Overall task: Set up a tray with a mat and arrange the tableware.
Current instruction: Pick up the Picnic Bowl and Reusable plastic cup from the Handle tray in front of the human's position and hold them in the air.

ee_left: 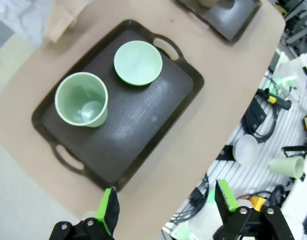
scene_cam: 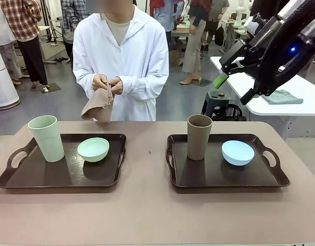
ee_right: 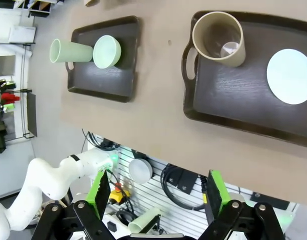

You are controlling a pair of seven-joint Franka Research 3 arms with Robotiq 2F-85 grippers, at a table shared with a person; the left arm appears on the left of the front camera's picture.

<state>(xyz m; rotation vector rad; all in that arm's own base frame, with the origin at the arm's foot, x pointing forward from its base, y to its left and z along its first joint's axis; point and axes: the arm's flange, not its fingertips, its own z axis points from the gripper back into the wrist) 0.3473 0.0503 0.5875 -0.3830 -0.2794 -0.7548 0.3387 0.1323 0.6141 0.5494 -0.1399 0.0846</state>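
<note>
While the left pincer (ee_left: 166,192) and right pincer (ee_right: 158,192) hung above the desk's (scene_cam: 147,215) near edge, jaws wide apart and gripping nothing, two dark trays sat side by side with a bare strip of desk between them. On the left tray (scene_cam: 55,174), the mint tumbler (scene_cam: 46,137) stood upright, mouth up, with the mint bowl (scene_cam: 93,149) just beside it. On the right tray (scene_cam: 209,175), the brown tumbler (scene_cam: 199,136) stood upright, with the pale blue bowl (scene_cam: 238,152) to its right. The person's hands (scene_cam: 107,83) held a beige cloth (scene_cam: 98,106) beyond the far edge.
</note>
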